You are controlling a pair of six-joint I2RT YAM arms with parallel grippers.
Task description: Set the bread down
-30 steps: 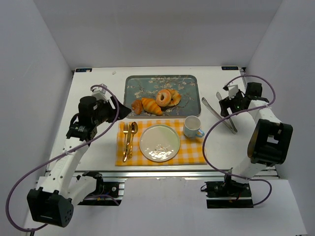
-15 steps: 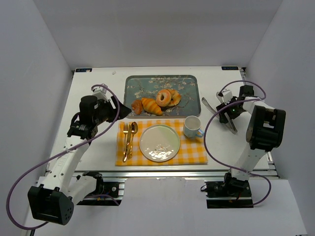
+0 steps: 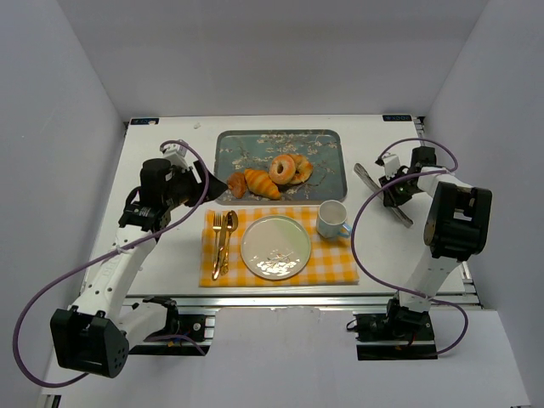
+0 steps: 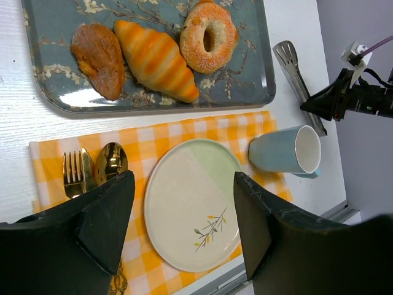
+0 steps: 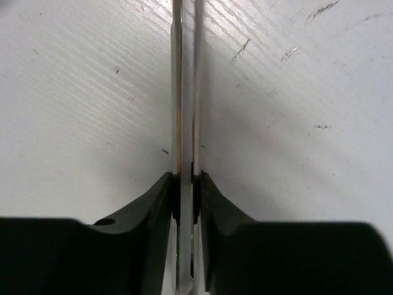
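The bread (image 3: 281,168), a pale tan ring with a clear hole, lies on the blue flowered tray (image 3: 255,144) at the back; the left wrist view shows the bread (image 4: 209,37) at the top. My left gripper (image 3: 202,189) hangs open and empty left of the tray, its jaws (image 4: 183,184) framing the white plate (image 4: 190,203). That plate (image 3: 275,246) sits on the yellow checked mat. On the right of the table my right gripper (image 3: 393,189) is shut on metal tongs (image 3: 369,180). The right wrist view shows the jaws (image 5: 186,178) pinching both tong arms (image 5: 186,74) together.
A croissant (image 3: 262,183) and a darker round bread (image 3: 237,184) share the tray, with another round bread (image 3: 302,167) behind the ring. A light blue cup (image 3: 332,219) stands right of the plate. A gold fork and spoon (image 3: 223,238) lie left of it.
My right gripper has gone from open to shut, closing on the tongs after the arm drew in over them. The left arm has shifted slightly toward the back.
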